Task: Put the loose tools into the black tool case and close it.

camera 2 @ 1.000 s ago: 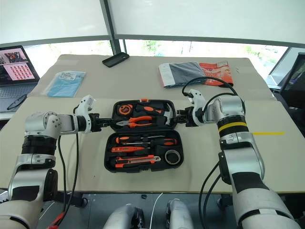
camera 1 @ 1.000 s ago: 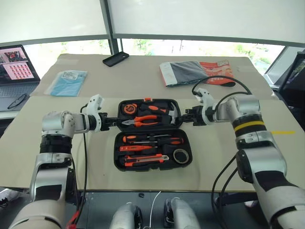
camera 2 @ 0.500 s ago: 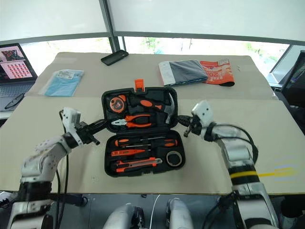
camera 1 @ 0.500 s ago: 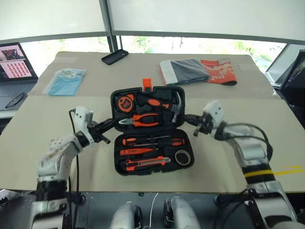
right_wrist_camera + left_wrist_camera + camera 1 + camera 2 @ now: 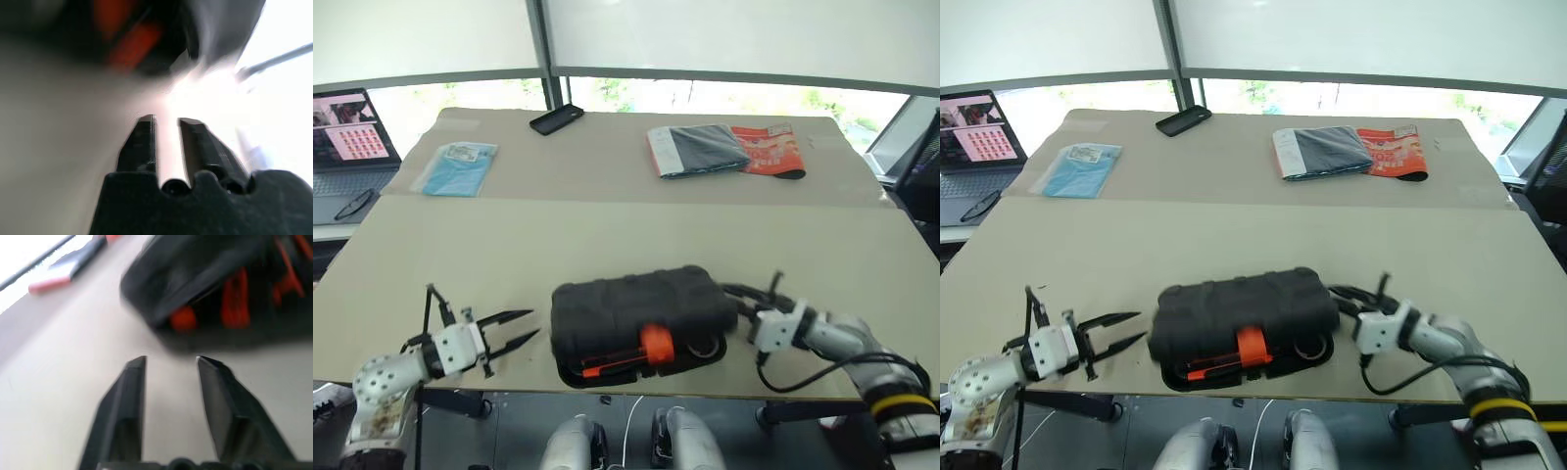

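- From the head cameras I see the black tool case near the front edge of the counter, its lid down over the base but not flush: a gap shows along the front, with an orange-and-black tool and the dark tape roll visible in it.
- The case's orange latch faces me.
- My left gripper sits beside the case's left end, not touching it, jaws apart and holding nothing.
- My right gripper is at the case's right end; the head views don't let me tell whether it touches.
- The left wrist view shows that gripper's black fingers spread over bare counter, the case blurred ahead.
- The right wrist view shows a narrow gap between its fingers, nothing in it.
- Farther back lie a black phone, a blue packet and a folded grey cloth.
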Robot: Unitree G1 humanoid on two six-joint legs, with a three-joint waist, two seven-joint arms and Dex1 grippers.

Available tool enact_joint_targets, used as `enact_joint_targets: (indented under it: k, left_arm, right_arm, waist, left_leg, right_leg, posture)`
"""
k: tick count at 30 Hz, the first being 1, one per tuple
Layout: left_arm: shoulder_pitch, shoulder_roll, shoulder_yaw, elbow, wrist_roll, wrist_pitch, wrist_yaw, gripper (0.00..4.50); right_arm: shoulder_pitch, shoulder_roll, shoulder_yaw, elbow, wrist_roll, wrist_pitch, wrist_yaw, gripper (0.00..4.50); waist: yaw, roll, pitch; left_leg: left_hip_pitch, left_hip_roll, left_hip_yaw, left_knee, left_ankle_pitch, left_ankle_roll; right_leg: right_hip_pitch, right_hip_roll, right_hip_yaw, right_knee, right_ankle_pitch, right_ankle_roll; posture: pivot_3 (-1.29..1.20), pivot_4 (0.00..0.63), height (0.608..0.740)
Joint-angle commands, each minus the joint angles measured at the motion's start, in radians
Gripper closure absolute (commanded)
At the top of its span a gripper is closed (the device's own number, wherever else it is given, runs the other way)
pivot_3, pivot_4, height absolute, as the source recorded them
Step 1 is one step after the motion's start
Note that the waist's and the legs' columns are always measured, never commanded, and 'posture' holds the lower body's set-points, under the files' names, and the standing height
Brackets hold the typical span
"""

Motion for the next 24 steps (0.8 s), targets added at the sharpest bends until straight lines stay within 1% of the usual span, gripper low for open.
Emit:
enact_joint_targets:
  k: [1, 2, 4, 5, 6, 7, 8, 9, 10, 11, 12, 13, 14, 16, 17, 19, 20, 21, 24]
  left_arm:
    - [-0.026, 0.049, 0.040, 0.054, -0.009, 0.018, 0.043, 1.08]
    - [-0.040, 0.057, 0.048, 0.078, -0.006, 0.038, 0.068, 0.72]
    - [-0.082, 0.070, 0.050, 0.111, -0.017, 0.079, 0.094, 0.69]
    - [-0.113, 0.071, 0.052, 0.119, -0.024, 0.117, 0.118, 0.69]
    - [-0.143, 0.069, 0.043, 0.111, -0.048, 0.163, 0.117, 0.69]
    - [-0.161, 0.067, 0.039, 0.101, -0.065, 0.194, 0.115, 0.69]
    - [-0.204, 0.061, 0.020, 0.094, -0.071, 0.248, 0.118, 0.69]
    - [-0.245, 0.055, 0.001, 0.087, -0.072, 0.297, 0.124, 0.95]
    - [-0.284, 0.050, -0.015, 0.081, -0.068, 0.348, 0.139, 1.21]
    - [-0.316, 0.046, -0.028, 0.072, -0.070, 0.394, 0.144, 1.53]
    - [-0.346, 0.042, -0.043, 0.060, -0.074, 0.436, 0.143, 1.77]
    - [-0.367, 0.038, -0.056, 0.051, -0.073, 0.468, 0.141, 2.27]
    - [-0.382, 0.032, -0.067, 0.040, -0.077, 0.483, 0.129, 2.59]
    - [-0.416, 0.012, -0.100, 0.031, -0.075, 0.522, 0.114, 3.31]
    - [-0.437, -0.003, -0.120, 0.034, -0.067, 0.545, 0.116, 3.78]
    - [-0.467, -0.015, -0.164, 0.045, -0.036, 0.572, 0.102, 4.38]
    - [-0.476, -0.015, -0.183, 0.049, -0.018, 0.567, 0.092, 4.38]
    - [-0.483, -0.010, -0.203, 0.053, -0.002, 0.569, 0.081, 4.38]
    - [-0.503, -0.013, -0.226, 0.065, 0.006, 0.577, 0.064, 4.38]
  right_arm:
    - [0.043, -0.037, -0.043, 0.022, 0.021, 0.056, -0.034, 2.03]
    - [0.054, -0.049, -0.056, 0.022, 0.038, 0.070, -0.039, 1.69]
    - [0.099, -0.066, -0.086, -0.003, 0.164, 0.146, 0.022, 1.10]
    - [0.130, -0.082, -0.103, -0.039, 0.243, 0.183, 0.064, 1.10]
    - [0.182, -0.102, -0.107, -0.108, 0.358, 0.249, 0.146, 1.26]
    - [0.221, -0.118, -0.109, -0.165, 0.436, 0.298, 0.203, 1.49]
    - [0.285, -0.147, -0.110, -0.260, 0.539, 0.388, 0.280, 1.74]
    - [0.335, -0.171, -0.111, -0.335, 0.608, 0.437, 0.334, 2.10]
    - [0.384, -0.196, -0.116, -0.410, 0.667, 0.496, 0.379, 2.40]
    - [0.438, -0.225, -0.121, -0.489, 0.723, 0.565, 0.424, 2.82]
    - [0.491, -0.251, -0.126, -0.562, 0.762, 0.622, 0.458, 3.04]
    - [0.539, -0.271, -0.134, -0.626, 0.794, 0.680, 0.485, 3.48]
    - [0.587, -0.293, -0.137, -0.683, 0.806, 0.717, 0.511, 3.77]
    - [0.664, -0.328, -0.108, -0.781, 0.758, 0.734, 0.565, 4.42]
    - [0.665, -0.311, -0.087, -0.830, 0.746, 0.758, 0.555, 4.50]
    - [0.623, -0.267, -0.043, -0.895, 0.722, 0.815, 0.531, 4.50]
    - [0.591, -0.242, -0.025, -0.904, 0.696, 0.826, 0.520, 4.50]
    - [0.557, -0.211, -0.010, -0.906, 0.673, 0.840, 0.504, 4.50]
    - [0.454, -0.127, 0.036, -0.929, 0.642, 0.948, 0.457, 4.50]
  waist:
    - [0.005, -0.002, 0.000]
    - [0.009, -0.002, 0.000]
    - [0.014, -0.001, -0.001]
    - [0.018, -0.001, -0.001]
    - [0.024, -0.001, -0.001]
    - [0.027, -0.001, -0.001]
    - [0.027, -0.001, -0.001]
    - [0.031, -0.001, -0.001]
    - [0.031, -0.001, -0.001]
    - [0.030, -0.002, -0.001]
    - [0.030, -0.001, -0.001]
    - [0.027, -0.001, -0.001]
    - [0.023, -0.001, -0.001]
    - [0.014, -0.001, -0.001]
    - [0.012, -0.002, 0.000]
    - [0.012, -0.005, 0.000]
    - [0.012, -0.005, 0.000]
    - [0.012, -0.005, 0.000]
    - [0.013, -0.005, 0.000]
  left_leg:
    - [0.000, 0.000, -0.001, 0.000, -0.001, 0.001]
    - [0.000, 0.000, -0.002, 0.000, -0.005, 0.004]
    - [0.002, 0.000, -0.002, 0.000, -0.006, 0.003]
    - [0.001, 0.000, -0.002, 0.000, -0.006, 0.003]
    - [0.001, 0.000, -0.002, 0.000, -0.006, 0.004]
    - [0.001, 0.000, -0.003, 0.000, -0.006, 0.006]
    - [0.000, -0.001, -0.003, 0.000, -0.005, 0.008]
    - [0.000, 0.000, -0.003, 0.000, -0.004, 0.013]
    - [-0.001, 0.000, -0.003, 0.001, -0.004, 0.015]
    - [0.000, 0.000, -0.003, 0.001, -0.005, 0.015]
    - [-0.001, 0.000, -0.003, 0.001, -0.005, 0.015]
    - [-0.001, 0.000, -0.003, 0.001, -0.005, 0.015]
    - [-0.001, 0.000, -0.003, 0.001, -0.005, 0.015]
    - [0.000, 0.000, -0.003, 0.001, -0.005, 0.015]
    - [0.000, 0.000, -0.003, 0.001, -0.005, 0.014]
    - [0.001, 0.001, -0.003, 0.001, -0.005, 0.014]
    - [0.001, 0.001, -0.003, 0.001, -0.005, 0.012]
    - [0.001, 0.002, -0.003, 0.002, -0.008, 0.006]
    - [-0.001, 0.002, -0.003, 0.004, -0.008, 0.006]
  right_leg:
    - [0.001, -0.001, 0.000, 0.000, 0.000, 0.000]
    - [0.001, -0.001, -0.001, -0.001, 0.000, 0.000]
    - [0.002, -0.002, -0.001, -0.001, 0.000, 0.001]
    - [0.003, -0.002, -0.001, -0.001, 0.000, 0.001]
    - [0.003, -0.002, -0.002, -0.001, 0.001, 0.001]
    - [0.004, -0.003, -0.002, -0.002, 0.001, 0.002]
    - [0.004, -0.003, -0.002, -0.003, 0.001, 0.002]
    - [0.004, -0.003, -0.002, -0.003, 0.001, 0.002]
    - [0.005, -0.003, -0.002, -0.003, 0.001, 0.003]
    - [0.005, -0.003, -0.002, -0.004, 0.001, 0.004]
    - [0.005, -0.002, -0.002, -0.004, 0.001, 0.004]
    - [0.005, -0.002, -0.002, -0.004, 0.001, 0.004]
    - [0.006, -0.002, -0.002, -0.004, 0.001, 0.004]
    - [0.006, -0.002, -0.002, -0.004, 0.001, 0.005]
    - [0.006, -0.002, -0.002, -0.004, 0.001, 0.005]
    - [0.006, -0.001, -0.002, -0.004, 0.001, 0.005]
    - [0.006, 0.000, -0.002, -0.004, 0.001, 0.005]
    - [0.005, 0.000, -0.002, -0.003, 0.002, 0.005]
    - [0.003, 0.002, -0.002, -0.002, 0.002, 0.005]
  posture:
    - [0.00, 0.150, 0.740]
    - [0.00, 0.150, 0.740]
    - [0.00, 0.150, 0.740]
    - [0.00, 0.150, 0.740]
    - [0.00, 0.150, 0.740]
    - [0.00, 0.150, 0.740]
    - [0.00, 0.150, 0.740]
    - [0.00, 0.150, 0.740]
    - [0.00, 0.150, 0.740]
    - [0.00, 0.150, 0.740]
    - [0.00, 0.150, 0.740]
    - [0.00, 0.150, 0.740]
    - [0.00, 0.150, 0.740]
    - [0.00, 0.150, 0.740]
    - [0.00, 0.150, 0.740]
    - [0.00, 0.150, 0.740]
    - [0.00, 0.150, 0.740]
    - [0.00, 0.150, 0.740]
    - [0.00, 0.150, 0.740]
